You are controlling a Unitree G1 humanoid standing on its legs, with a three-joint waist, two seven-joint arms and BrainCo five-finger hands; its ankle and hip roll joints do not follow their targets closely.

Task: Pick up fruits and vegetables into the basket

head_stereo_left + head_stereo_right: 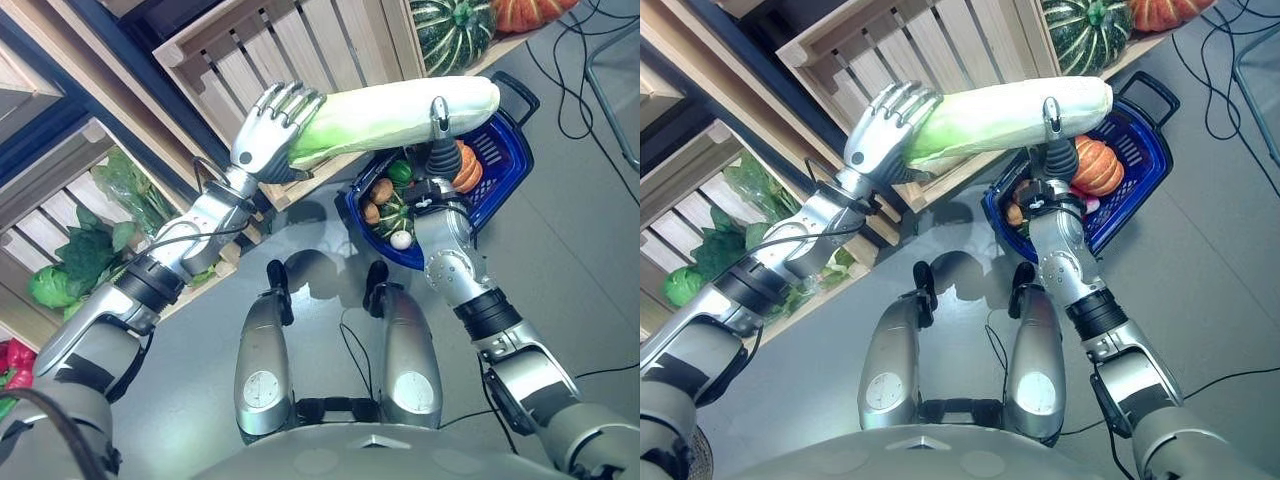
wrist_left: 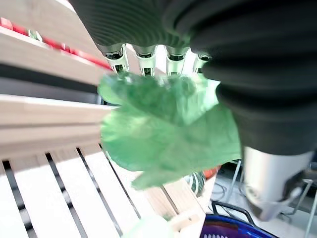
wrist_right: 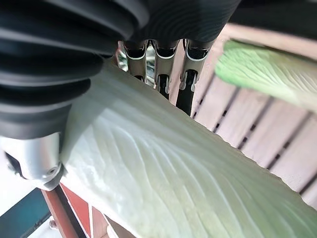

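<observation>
Our right hand holds one long napa cabbage (image 1: 400,112) in the air, lying level above the blue basket (image 1: 505,160) and before the wooden crates (image 1: 300,40). We see our left hand (image 1: 268,128) open against its green leafy end and our right hand (image 1: 440,140) gripping its pale, ribbed white end. Squash and other produce fill the basket.

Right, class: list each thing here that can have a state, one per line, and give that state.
Napa cabbage: lifted off the shelf, held level above the basket by the right hand.
Left hand: fingers open against the cabbage's green leafy end.
Right hand: fingers gripping the cabbage's white end.
Blue basket: on the floor, partly filled with vegetables.
</observation>
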